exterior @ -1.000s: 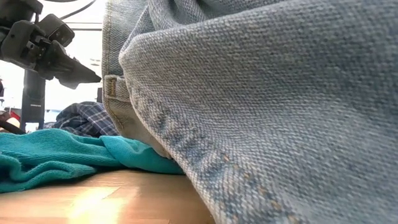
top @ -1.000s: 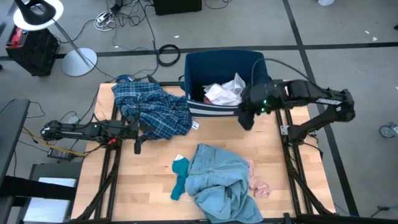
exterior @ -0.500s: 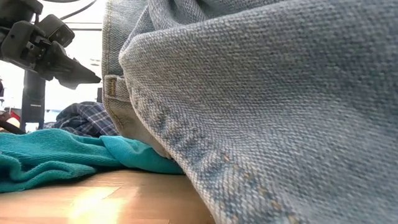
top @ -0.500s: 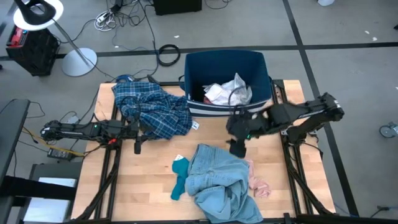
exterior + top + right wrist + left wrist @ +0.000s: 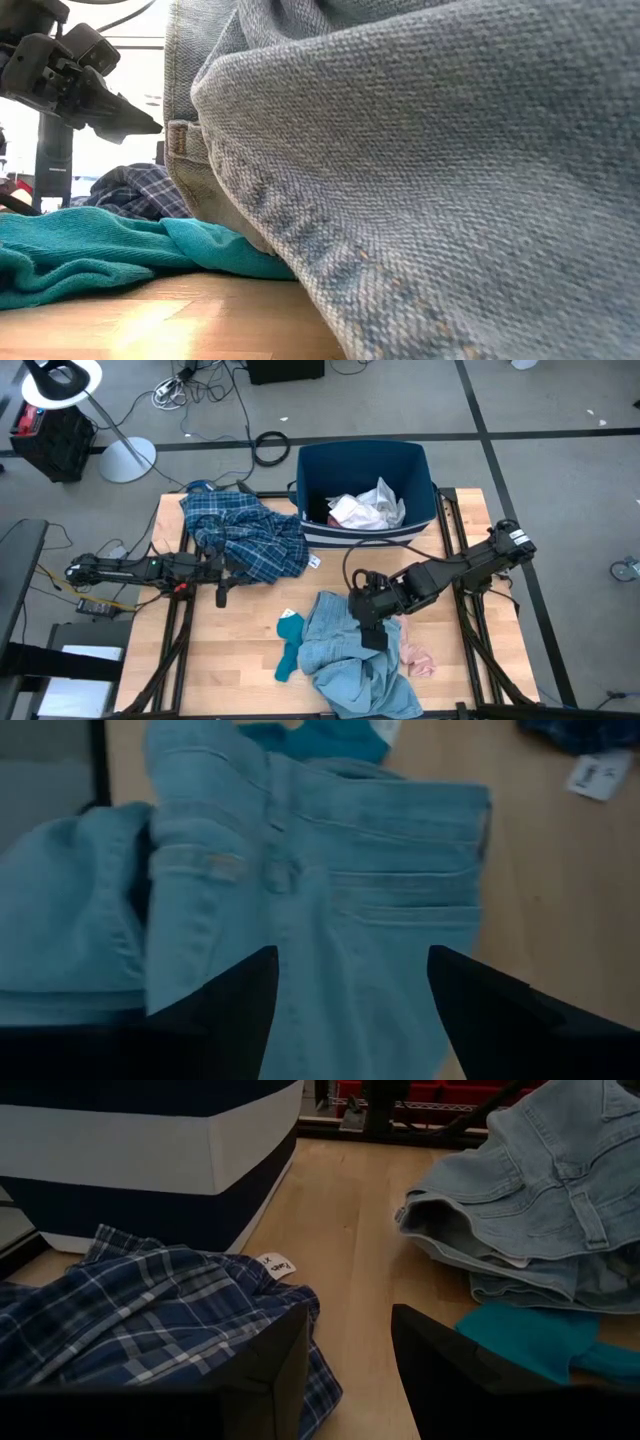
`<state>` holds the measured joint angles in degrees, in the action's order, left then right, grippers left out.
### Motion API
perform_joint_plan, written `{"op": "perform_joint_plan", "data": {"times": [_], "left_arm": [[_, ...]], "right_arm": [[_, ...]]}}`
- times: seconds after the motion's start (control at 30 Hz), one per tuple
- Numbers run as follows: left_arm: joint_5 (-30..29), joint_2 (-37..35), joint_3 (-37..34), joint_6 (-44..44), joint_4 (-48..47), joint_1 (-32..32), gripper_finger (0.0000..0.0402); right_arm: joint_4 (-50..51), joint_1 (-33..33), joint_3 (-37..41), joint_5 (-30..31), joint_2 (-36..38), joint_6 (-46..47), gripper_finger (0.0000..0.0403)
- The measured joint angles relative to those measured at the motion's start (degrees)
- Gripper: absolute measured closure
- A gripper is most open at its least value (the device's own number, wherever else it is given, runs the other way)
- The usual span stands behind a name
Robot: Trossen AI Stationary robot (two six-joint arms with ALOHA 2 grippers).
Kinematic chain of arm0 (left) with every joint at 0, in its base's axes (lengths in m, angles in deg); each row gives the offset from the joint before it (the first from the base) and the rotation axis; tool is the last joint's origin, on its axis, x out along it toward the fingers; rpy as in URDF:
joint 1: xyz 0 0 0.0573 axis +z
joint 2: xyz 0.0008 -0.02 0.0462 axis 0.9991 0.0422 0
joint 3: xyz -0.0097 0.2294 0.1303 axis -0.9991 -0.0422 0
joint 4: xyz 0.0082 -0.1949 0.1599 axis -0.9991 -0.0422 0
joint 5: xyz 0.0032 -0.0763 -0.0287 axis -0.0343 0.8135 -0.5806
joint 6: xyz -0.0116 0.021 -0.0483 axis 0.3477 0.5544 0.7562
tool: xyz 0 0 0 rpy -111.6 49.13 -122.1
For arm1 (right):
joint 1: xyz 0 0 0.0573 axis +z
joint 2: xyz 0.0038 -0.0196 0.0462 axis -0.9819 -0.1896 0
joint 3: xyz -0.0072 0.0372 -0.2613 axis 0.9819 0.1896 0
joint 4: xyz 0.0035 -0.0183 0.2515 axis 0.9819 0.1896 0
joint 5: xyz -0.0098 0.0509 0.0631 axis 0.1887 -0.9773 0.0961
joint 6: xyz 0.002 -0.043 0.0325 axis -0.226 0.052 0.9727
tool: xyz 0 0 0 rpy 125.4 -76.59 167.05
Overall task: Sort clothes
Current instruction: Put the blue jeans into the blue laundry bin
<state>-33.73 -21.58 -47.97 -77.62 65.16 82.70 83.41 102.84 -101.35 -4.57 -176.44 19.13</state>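
A light-blue denim piece (image 5: 350,655) lies crumpled on the wooden table near the front edge. It fills most of the low view (image 5: 420,170). A teal sock (image 5: 290,645) lies against its left side and a small pink item (image 5: 415,658) against its right. The blue-white plaid shirt (image 5: 245,538) lies at the far left. White clothes (image 5: 365,508) lie in the dark-blue bin (image 5: 320,470). My right gripper (image 5: 375,638) hangs open over the denim (image 5: 330,890), pointing steeply down. My left gripper (image 5: 221,592) waits open at the plaid shirt's near edge (image 5: 150,1320).
The bin stands at the table's far edge, its white band (image 5: 130,1150) in the left wrist view. Bare wood (image 5: 240,650) shows left of the sock and between the shirt and the denim. A lamp (image 5: 70,385) and cables lie on the floor beyond the table.
My right gripper has swung from beside the bin's near right corner toward the table's near edge and leftward, sinking until it hangs over the denim piece. The clothes and my left arm have stayed put.
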Motion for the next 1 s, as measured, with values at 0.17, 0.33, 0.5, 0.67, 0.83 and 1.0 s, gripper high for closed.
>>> {"op": "perform_joint_plan", "data": {"times": [0.17,0.33,0.5,0.67,0.83,1.0], "left_arm": [[0.00,0.01,0.00,0.14,-0.02,-0.01,0.0251],[0.00,0.01,0.00,0.14,-0.02,0.00,0.0251],[0.01,0.00,0.00,0.20,-0.04,-0.01,0.0251],[0.24,0.01,0.00,1.28,-0.23,-0.02,0.0251],[0.68,0.13,0.00,1.32,-0.04,-0.02,0.0251],[0.68,0.25,-0.02,1.32,-0.01,-0.02,0.0251]], "right_arm": [[-4.64,1.05,-0.02,-0.69,0.26,0.38,0.0157],[-6.19,2.33,-0.02,-0.85,-0.32,0.45,0.0158],[-6.61,3.38,-0.04,-0.87,-1.35,0.66,0.0158],[-5.76,4.06,0.00,-0.85,-2.78,1.19,0.0160],[-3.96,4.27,-0.02,-1.25,-5.34,1.74,0.0162],[-2.97,3.95,-0.02,-2.40,-9.74,0.08,0.0163]]}}
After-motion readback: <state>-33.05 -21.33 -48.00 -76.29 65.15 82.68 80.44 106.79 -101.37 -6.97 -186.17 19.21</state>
